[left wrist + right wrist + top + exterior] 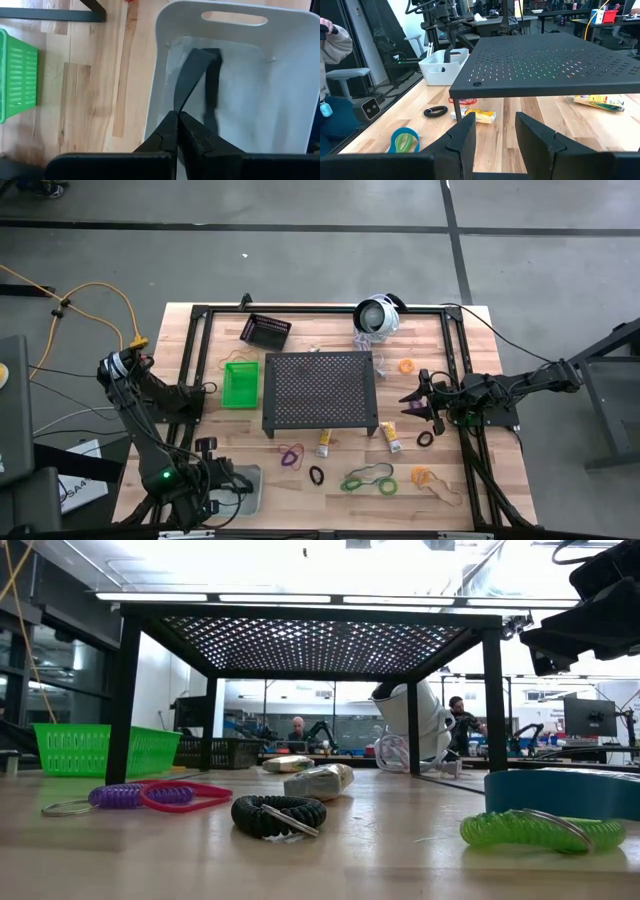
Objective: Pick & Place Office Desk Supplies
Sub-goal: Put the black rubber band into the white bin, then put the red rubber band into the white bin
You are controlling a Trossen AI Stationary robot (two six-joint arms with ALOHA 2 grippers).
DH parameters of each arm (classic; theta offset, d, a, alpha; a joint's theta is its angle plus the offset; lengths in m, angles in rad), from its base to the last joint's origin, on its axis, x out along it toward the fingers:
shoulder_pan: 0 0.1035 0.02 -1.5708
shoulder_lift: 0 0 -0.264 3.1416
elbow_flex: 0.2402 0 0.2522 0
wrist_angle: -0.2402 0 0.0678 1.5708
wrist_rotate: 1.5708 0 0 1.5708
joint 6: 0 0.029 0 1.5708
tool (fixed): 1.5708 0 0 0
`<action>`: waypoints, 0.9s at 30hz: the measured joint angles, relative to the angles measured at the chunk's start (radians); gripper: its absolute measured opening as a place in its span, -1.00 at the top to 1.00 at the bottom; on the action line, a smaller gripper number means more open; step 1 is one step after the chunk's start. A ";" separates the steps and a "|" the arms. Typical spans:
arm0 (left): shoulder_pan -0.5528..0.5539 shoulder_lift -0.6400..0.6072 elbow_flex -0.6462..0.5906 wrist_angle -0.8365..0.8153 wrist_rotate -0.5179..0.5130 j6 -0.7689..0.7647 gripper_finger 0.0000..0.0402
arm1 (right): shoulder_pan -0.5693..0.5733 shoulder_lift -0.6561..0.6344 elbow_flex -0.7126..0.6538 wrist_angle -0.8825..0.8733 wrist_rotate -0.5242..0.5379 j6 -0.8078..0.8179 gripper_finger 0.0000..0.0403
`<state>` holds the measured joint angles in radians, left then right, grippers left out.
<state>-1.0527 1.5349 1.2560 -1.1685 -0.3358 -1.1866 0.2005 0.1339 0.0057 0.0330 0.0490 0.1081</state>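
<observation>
My right jaws hang open and empty beside the perforated stand, supplies ahead.

The bench carries the black stand. My right jaws hover beside it; the nearest yellow tube lies just frontward, long axis pointing front-to-back. My left jaws, shut on a dark band, wait over the clear bin, farther from the tube.

A green bin sits at nine o'clock of the table, a black bin tilted at eleven, a clear bin at seven. Two yellow tubes lie near six o'clock, with purple, black, green and orange loops beyond them.
</observation>
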 joint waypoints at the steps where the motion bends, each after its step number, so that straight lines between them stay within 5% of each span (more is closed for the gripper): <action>1: 0.000 0.000 0.000 0.001 0.001 0.000 1.00 | 0.000 0.000 0.000 0.000 0.000 0.000 0.38; 11: 0.000 0.000 0.000 0.025 0.035 0.008 0.97 | 0.000 0.000 0.000 0.000 0.000 0.000 0.38; 20: 0.000 0.000 0.000 0.031 0.032 0.011 0.62 | 0.000 0.000 0.000 0.000 0.000 0.000 0.38; 27: 0.000 0.000 0.000 0.033 0.031 0.005 0.54 | 0.000 0.000 0.000 0.000 0.000 0.000 0.38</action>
<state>-1.0523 1.5349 1.2560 -1.1355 -0.3052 -1.1815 0.2005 0.1339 0.0057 0.0330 0.0490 0.1081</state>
